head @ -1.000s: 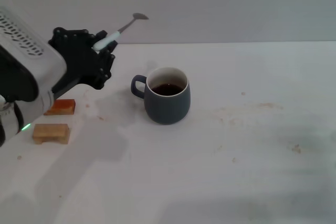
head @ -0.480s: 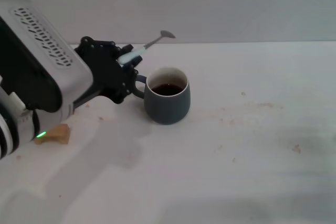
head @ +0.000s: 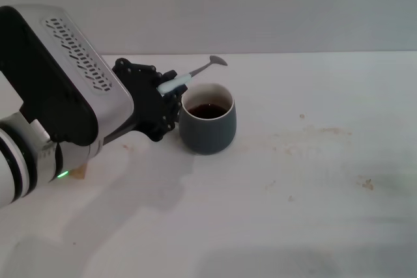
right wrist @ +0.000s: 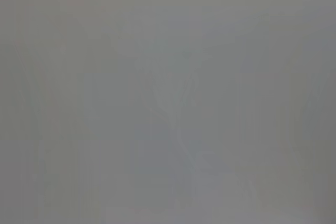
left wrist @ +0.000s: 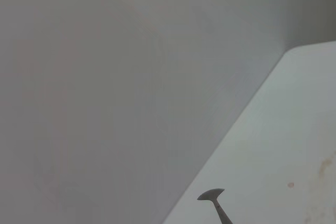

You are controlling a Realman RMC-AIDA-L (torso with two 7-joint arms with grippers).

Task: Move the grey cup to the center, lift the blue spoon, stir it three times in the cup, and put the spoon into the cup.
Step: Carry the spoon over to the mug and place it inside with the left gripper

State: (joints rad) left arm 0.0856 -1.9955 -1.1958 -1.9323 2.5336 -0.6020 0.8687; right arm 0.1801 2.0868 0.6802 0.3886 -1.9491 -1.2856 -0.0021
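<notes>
The grey cup stands upright near the table's middle, with dark liquid inside. My left gripper is right beside the cup's left side, covering its handle, and is shut on the blue spoon. The spoon's pale handle sticks out of the fingers, slanting up to the right. Its metal bowl hangs in the air just above the cup's far rim. In the left wrist view only the spoon bowl and a bit of stem show against the white table. The right gripper is out of view.
The white table stretches open to the right and front of the cup, with faint brown stains. A tan wooden block peeks out from under my left arm. A grey wall backs the table.
My left arm has carried the spoon rightward and lower, from well left of the cup to right against it. The spoon's bowl now hangs over the cup's far rim. The cup has not moved.
</notes>
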